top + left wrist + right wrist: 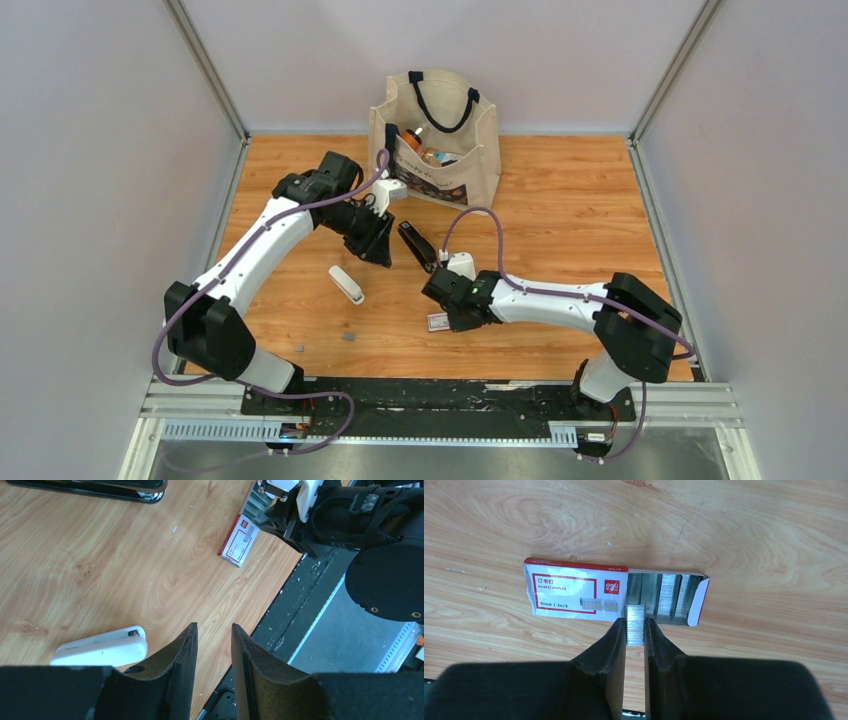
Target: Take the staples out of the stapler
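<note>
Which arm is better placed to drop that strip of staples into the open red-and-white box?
Right: the right gripper is shut on the staple strip at the open box; the left gripper is open, empty, near the white bar.

Wooden table (600,220): stapler (417,247), white bar (346,284), box (438,321), bag (440,160)

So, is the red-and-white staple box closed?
No, the staple box is slid open at one end, rows of staples show inside, and the right hand pinches one strip.

Showing are one black stapler (417,246), one white bar (346,284), one staple box (438,321), one tote bag (440,140), one staple strip (634,625) and two grey bits (349,337).
</note>
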`<action>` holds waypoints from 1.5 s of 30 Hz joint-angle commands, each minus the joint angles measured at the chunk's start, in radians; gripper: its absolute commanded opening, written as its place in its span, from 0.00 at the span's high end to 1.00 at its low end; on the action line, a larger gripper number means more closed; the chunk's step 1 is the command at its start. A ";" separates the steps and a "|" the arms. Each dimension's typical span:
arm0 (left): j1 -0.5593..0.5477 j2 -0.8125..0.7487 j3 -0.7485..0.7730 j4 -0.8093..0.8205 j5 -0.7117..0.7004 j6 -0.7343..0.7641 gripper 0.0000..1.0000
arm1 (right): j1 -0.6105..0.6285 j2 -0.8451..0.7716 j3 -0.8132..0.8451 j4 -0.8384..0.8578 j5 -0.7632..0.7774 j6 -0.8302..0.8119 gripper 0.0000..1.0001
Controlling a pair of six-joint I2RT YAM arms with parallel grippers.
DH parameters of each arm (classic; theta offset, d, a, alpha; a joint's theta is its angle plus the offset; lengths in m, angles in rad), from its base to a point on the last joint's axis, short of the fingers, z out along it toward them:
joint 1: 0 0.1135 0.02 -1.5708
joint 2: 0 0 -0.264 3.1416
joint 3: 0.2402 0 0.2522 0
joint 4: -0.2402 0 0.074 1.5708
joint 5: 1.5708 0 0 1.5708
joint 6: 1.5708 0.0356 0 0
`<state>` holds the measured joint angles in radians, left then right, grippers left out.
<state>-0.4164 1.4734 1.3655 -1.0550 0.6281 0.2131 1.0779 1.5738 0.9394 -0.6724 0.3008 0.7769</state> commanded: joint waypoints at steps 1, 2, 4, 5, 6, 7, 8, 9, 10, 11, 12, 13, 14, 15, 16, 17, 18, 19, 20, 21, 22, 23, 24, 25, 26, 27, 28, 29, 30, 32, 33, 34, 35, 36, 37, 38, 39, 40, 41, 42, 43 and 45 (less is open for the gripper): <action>0.002 -0.019 -0.008 0.007 0.025 0.029 0.60 | 0.005 0.020 0.048 0.002 0.043 -0.013 0.88; 0.002 -0.021 -0.009 0.010 0.025 0.031 0.60 | 0.005 0.022 0.048 0.007 0.046 -0.018 0.88; 0.002 -0.021 -0.011 0.010 0.027 0.031 0.60 | 0.007 0.023 0.052 0.010 0.043 -0.021 0.87; 0.002 -0.022 -0.013 0.012 0.027 0.032 0.60 | 0.005 0.026 0.055 0.008 0.041 -0.024 0.87; 0.001 -0.022 -0.014 0.012 0.027 0.034 0.60 | 0.005 0.032 0.056 0.007 0.041 -0.024 0.87; 0.002 -0.022 -0.016 0.012 0.027 0.034 0.60 | 0.004 0.032 0.056 0.007 0.044 -0.024 0.87; 0.002 -0.022 -0.016 0.013 0.028 0.034 0.60 | 0.004 0.032 0.056 0.008 0.043 -0.024 0.87; 0.002 -0.021 -0.017 0.013 0.030 0.034 0.60 | 0.004 0.032 0.055 0.010 0.044 -0.025 0.87; 0.002 -0.024 -0.019 0.015 0.030 0.035 0.60 | 0.001 0.032 0.052 0.011 0.044 -0.025 0.87; 0.002 -0.022 -0.019 0.015 0.031 0.035 0.60 | -0.001 0.032 0.052 0.014 0.041 -0.027 0.87; 0.002 -0.022 -0.019 0.015 0.033 0.037 0.60 | -0.004 0.032 0.052 0.016 0.041 -0.030 0.87; 0.001 -0.022 -0.019 0.015 0.035 0.037 0.60 | -0.007 0.034 0.052 0.019 0.040 -0.031 0.87; 0.002 -0.022 -0.019 0.015 0.035 0.037 0.60 | -0.009 0.035 0.052 0.019 0.037 -0.030 0.87; 0.002 -0.021 -0.019 0.015 0.036 0.039 0.60 | -0.010 0.035 0.049 0.022 0.035 -0.033 0.87; 0.002 -0.022 -0.020 0.016 0.038 0.039 0.60 | -0.015 0.037 0.047 0.030 0.032 -0.036 0.87; 0.001 -0.022 -0.022 0.016 0.038 0.039 0.60 | -0.018 0.035 0.041 0.036 0.026 -0.037 0.87; 0.002 -0.024 -0.023 0.016 0.039 0.040 0.60 | -0.019 0.034 0.038 0.042 0.021 -0.042 0.86; 0.002 -0.024 -0.025 0.018 0.039 0.039 0.60 | -0.022 0.032 0.033 0.051 0.020 -0.047 0.85; 0.002 -0.024 -0.025 0.018 0.042 0.042 0.60 | -0.024 0.032 0.030 0.053 0.015 -0.048 0.85; 0.001 -0.024 -0.026 0.018 0.044 0.042 0.60 | -0.026 0.032 0.032 0.053 0.015 -0.048 0.85; 0.002 -0.025 -0.026 0.018 0.048 0.042 0.60 | -0.030 0.034 0.030 0.053 0.014 -0.048 0.85; 0.002 -0.024 -0.026 0.021 0.048 0.042 0.60 | -0.032 0.035 0.030 0.054 0.012 -0.048 0.85; 0.001 -0.024 -0.025 0.021 0.050 0.042 0.60 | -0.030 0.034 0.027 0.054 0.014 -0.048 0.85; 0.002 -0.022 -0.025 0.020 0.050 0.042 0.60 | -0.035 0.034 0.026 0.059 0.011 -0.047 0.85; 0.002 -0.022 -0.026 0.018 0.050 0.040 0.60 | -0.036 0.032 0.021 0.060 0.009 -0.044 0.85; 0.002 -0.021 -0.025 0.020 0.053 0.042 0.60 | -0.036 0.031 0.013 0.062 0.009 -0.044 0.85; 0.002 -0.022 -0.025 0.018 0.053 0.042 0.60 | -0.041 0.029 0.010 0.068 0.003 -0.044 0.85; 0.002 -0.022 -0.025 0.018 0.051 0.042 0.60 | -0.042 0.029 0.007 0.074 -0.002 -0.044 0.84; 0.002 -0.022 -0.025 0.020 0.053 0.043 0.61 | -0.044 0.028 0.001 0.076 -0.003 -0.044 0.85; 0.002 -0.022 -0.026 0.020 0.053 0.043 0.61 | -0.046 0.028 0.001 0.077 -0.008 -0.045 0.84; 0.002 -0.022 -0.025 0.018 0.055 0.042 0.61 | -0.045 0.028 0.001 0.079 -0.011 -0.047 0.84; 0.002 -0.025 -0.025 0.018 0.055 0.042 0.61 | -0.047 0.028 0.001 0.079 -0.012 -0.047 0.85; 0.002 -0.024 -0.025 0.018 0.055 0.042 0.61 | -0.046 0.026 -0.002 0.079 -0.015 -0.045 0.84; 0.002 -0.025 -0.025 0.016 0.055 0.043 0.61 | -0.045 0.026 -0.007 0.080 -0.015 -0.042 0.84; 0.002 -0.025 -0.025 0.016 0.055 0.043 0.61 | -0.047 0.020 -0.013 0.085 -0.015 -0.041 0.84; 0.002 -0.027 -0.026 0.016 0.055 0.043 0.61 | -0.046 0.020 -0.016 0.086 -0.015 -0.041 0.83; 0.002 -0.027 -0.026 0.018 0.056 0.043 0.60 | -0.045 0.019 -0.016 0.086 -0.014 -0.041 0.83; 0.002 -0.027 -0.026 0.018 0.056 0.043 0.61 | -0.045 0.020 -0.014 0.086 -0.014 -0.042 0.83; 0.002 -0.027 -0.026 0.018 0.058 0.043 0.61 | -0.047 0.023 -0.011 0.086 -0.012 -0.044 0.83; 0.002 -0.027 -0.025 0.016 0.058 0.042 0.61 | -0.047 0.025 -0.008 0.086 -0.009 -0.047 0.82; 0.001 -0.027 -0.025 0.016 0.058 0.042 0.61 | -0.049 0.026 -0.007 0.086 -0.009 -0.048 0.82; 0.002 -0.027 -0.026 0.016 0.059 0.042 0.61 | -0.052 0.031 -0.004 0.086 -0.006 -0.050 0.82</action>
<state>-0.4164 1.4734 1.3415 -1.0508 0.6552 0.2310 1.0336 1.6012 0.9337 -0.6128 0.2855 0.7353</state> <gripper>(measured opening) 0.393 0.179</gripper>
